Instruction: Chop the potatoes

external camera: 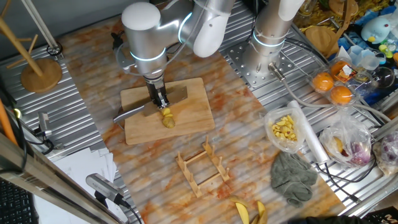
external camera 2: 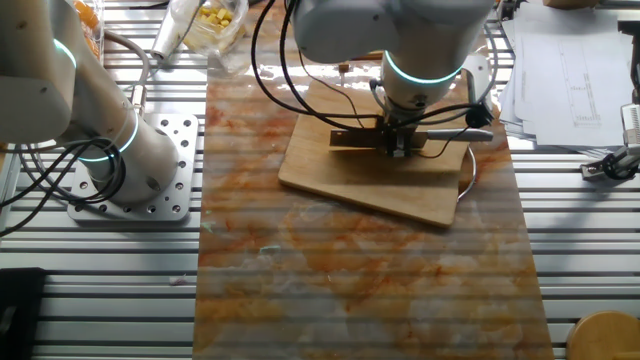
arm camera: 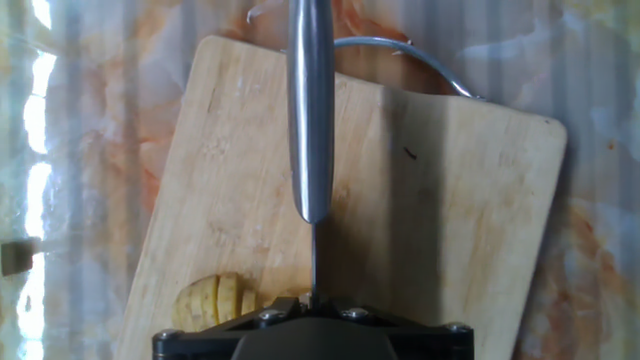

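The potatoes are a small cluster of yellow-olive slices on the wooden cutting board. In the hand view they lie at the board's lower left, just left of the blade. My gripper is shut on a knife with a silver handle, held edge-down over the board right at the potatoes. In the other fixed view the gripper holds the knife across the board; the potatoes are hidden there.
A wooden rack lies in front of the board. Banana peels, a grey cloth, a clear bag of pale yellow pieces and oranges are at the right. A second arm's base stands behind.
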`<action>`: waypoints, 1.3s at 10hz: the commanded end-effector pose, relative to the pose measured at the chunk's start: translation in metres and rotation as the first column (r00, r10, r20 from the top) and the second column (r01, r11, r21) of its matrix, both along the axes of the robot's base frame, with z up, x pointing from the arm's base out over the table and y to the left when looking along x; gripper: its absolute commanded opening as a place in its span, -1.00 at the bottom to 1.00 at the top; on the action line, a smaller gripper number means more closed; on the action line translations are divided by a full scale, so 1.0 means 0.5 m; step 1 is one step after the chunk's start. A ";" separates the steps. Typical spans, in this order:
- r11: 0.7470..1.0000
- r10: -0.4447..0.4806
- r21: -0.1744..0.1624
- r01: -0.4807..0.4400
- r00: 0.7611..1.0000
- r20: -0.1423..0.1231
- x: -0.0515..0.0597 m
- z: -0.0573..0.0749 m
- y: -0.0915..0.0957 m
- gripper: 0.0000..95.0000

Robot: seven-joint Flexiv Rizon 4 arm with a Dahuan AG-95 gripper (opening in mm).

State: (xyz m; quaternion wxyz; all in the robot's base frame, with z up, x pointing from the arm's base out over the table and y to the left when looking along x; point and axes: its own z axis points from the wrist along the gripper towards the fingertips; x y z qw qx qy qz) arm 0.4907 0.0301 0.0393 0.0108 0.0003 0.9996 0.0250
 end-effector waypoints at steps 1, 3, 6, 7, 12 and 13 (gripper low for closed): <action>0.999 0.040 0.005 -0.040 0.999 -0.022 -0.002 0.020 -0.011 -1.00; 0.999 0.048 -0.011 -0.049 0.998 -0.026 0.000 0.042 -0.006 -1.00; 0.999 0.044 0.008 -0.044 0.999 -0.025 -0.003 0.051 -0.005 -1.00; 0.999 0.040 0.018 -0.039 0.999 -0.026 -0.004 0.055 -0.004 -1.00; 0.999 0.032 0.042 -0.031 0.999 -0.025 -0.003 0.053 -0.002 -1.00; 0.999 0.030 0.043 -0.029 0.999 -0.026 -0.002 0.053 -0.001 -1.00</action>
